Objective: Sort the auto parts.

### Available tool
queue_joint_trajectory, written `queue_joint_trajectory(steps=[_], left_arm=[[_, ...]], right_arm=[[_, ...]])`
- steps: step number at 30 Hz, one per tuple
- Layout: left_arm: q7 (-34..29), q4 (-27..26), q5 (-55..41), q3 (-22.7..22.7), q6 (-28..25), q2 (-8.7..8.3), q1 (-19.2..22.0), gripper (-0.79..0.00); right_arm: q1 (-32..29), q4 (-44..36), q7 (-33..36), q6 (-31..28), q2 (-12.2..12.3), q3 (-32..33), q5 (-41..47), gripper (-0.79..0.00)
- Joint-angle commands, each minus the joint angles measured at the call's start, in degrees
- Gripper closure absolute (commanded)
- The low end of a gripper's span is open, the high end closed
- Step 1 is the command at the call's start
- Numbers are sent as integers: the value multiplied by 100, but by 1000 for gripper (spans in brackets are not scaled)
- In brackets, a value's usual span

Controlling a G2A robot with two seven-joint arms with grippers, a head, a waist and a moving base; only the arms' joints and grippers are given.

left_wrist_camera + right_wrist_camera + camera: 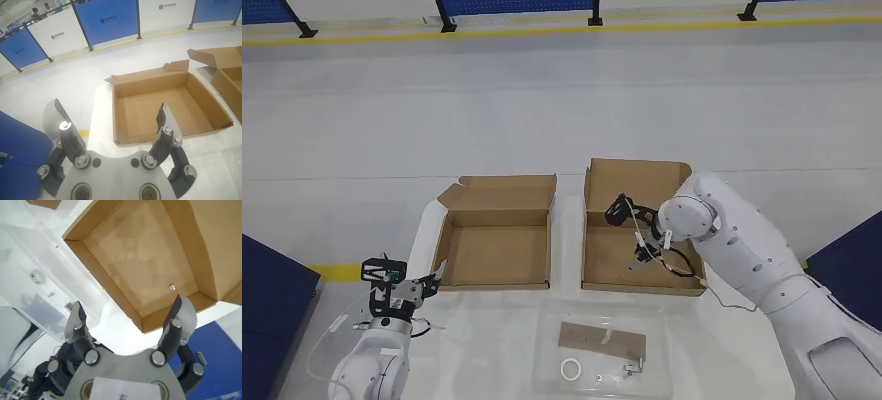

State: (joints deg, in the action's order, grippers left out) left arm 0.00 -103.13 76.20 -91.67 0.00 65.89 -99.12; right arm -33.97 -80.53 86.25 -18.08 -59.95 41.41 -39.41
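Two open cardboard boxes stand side by side. The left box (497, 245) (170, 109) holds nothing. In the right box (607, 250) (136, 256) a small silver bolt (172, 286) lies near a corner. A clear tray (542, 360) (28, 262) at the front holds a white ring (570, 370) (37, 276), a small screw (50, 294) and a metal bracket (632, 370) (69, 306). My right gripper (642, 258) (128, 300) hangs open and empty above the right box's front edge. My left gripper (427, 280) (109, 106) is open and empty, short of the left box's near-left corner.
A flat piece of cardboard (602, 338) lies in the tray's rear half. Both box lids stand up at the far side. The white table ends close to the left gripper, with blue panels beyond both sides.
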Motion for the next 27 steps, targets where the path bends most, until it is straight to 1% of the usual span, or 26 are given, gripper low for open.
queue_joint_trajectory(steps=[1, 4, 9, 18, 19, 21, 27], left_arm=[[0, 0, 0, 0, 0, 0, 0, -785], [0, 0, 0, 0, 0, 0, 0, -785], [0, 0, 0, 0, 0, 0, 0, -785], [0, 0, 0, 0, 0, 0, 0, -785], [0, 0, 0, 0, 0, 0, 0, -785], [0, 0, 0, 0, 0, 0, 0, -785], [0, 0, 0, 0, 0, 0, 0, -785]], right_arm=[[146, -236, -22, -19, 59, -385, 95, -785], [451, -526, 13, 15, 195, -965, 321, -785], [993, -855, 147, 149, 417, -1714, 1144, -785], [974, -889, 79, 134, 416, -1706, 1164, -785], [906, -973, -58, 60, 425, -1691, 1197, -785], [809, -1170, -87, -83, 461, -1675, 1292, -785], [707, -1892, -94, -90, 678, -1769, 1679, -785]])
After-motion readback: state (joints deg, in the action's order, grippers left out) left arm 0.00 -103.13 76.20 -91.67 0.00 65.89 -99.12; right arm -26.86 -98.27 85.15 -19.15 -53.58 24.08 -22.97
